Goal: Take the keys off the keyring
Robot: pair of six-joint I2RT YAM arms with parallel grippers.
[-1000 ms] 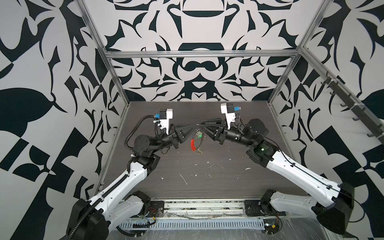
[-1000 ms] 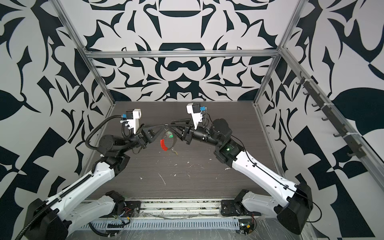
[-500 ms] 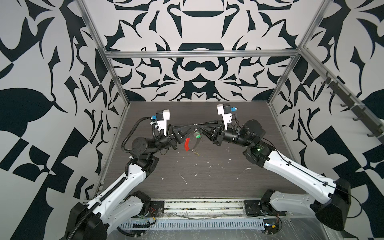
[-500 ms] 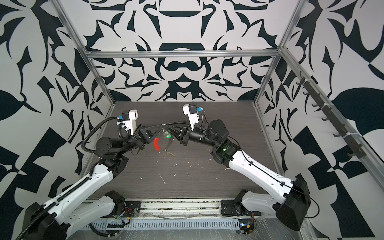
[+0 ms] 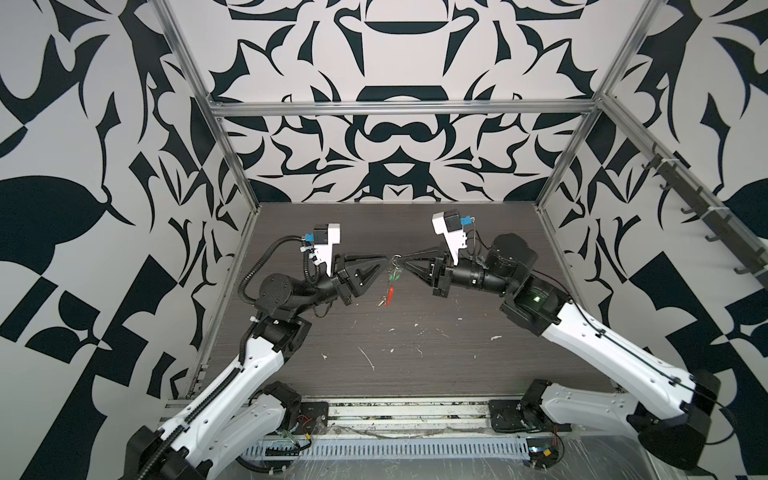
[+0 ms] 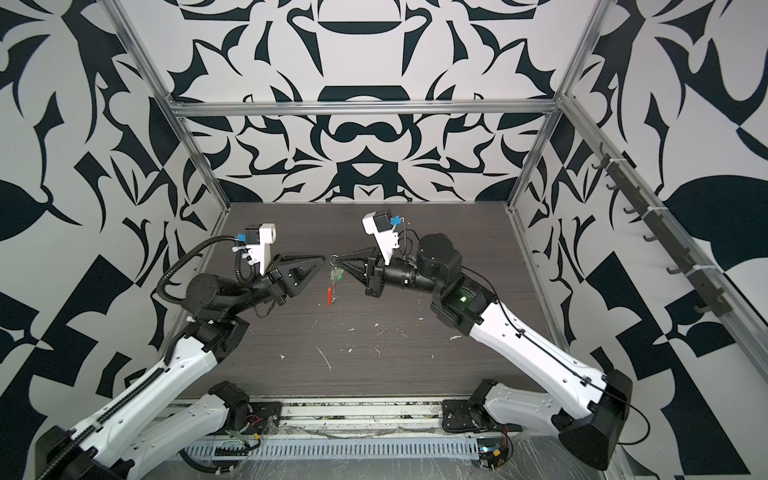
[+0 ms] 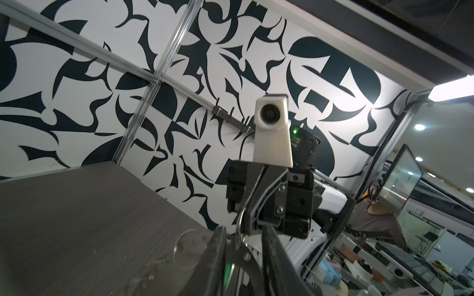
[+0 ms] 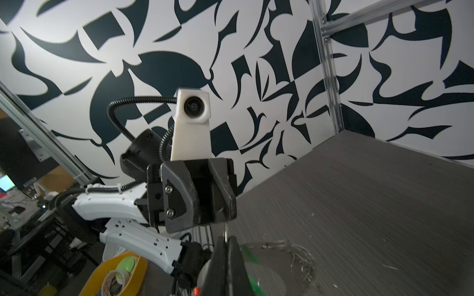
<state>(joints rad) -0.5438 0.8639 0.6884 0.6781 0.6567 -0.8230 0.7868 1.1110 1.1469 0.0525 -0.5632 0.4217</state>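
In both top views the two grippers meet tip to tip above the middle of the table. My right gripper (image 5: 405, 262) (image 6: 341, 262) (image 8: 227, 238) is shut on a small silver ring (image 5: 395, 258) (image 8: 225, 230). The green key (image 5: 394, 275) (image 6: 336, 274) hangs under that ring. Below it dangles the keyring with its red sleeve (image 5: 390, 296) (image 6: 330, 293). My left gripper (image 5: 388, 259) (image 7: 243, 230) stands slightly open, the ring's edge (image 7: 239, 225) in its gap. A small yellowish piece (image 5: 380, 302) shows beside the sleeve; I cannot tell what it is.
The dark wood-grain table (image 5: 415, 365) carries scattered white scraps (image 5: 368, 359). Patterned walls with aluminium posts close three sides. A rail of hooks (image 5: 702, 216) runs along the right wall. A yellow bin with tape rolls (image 8: 115, 276) stands outside the cell.
My right gripper has closed on the silver ring. My left gripper, shut before, has opened a little. The keyring's red sleeve swung right and now hangs straight down between the tips.
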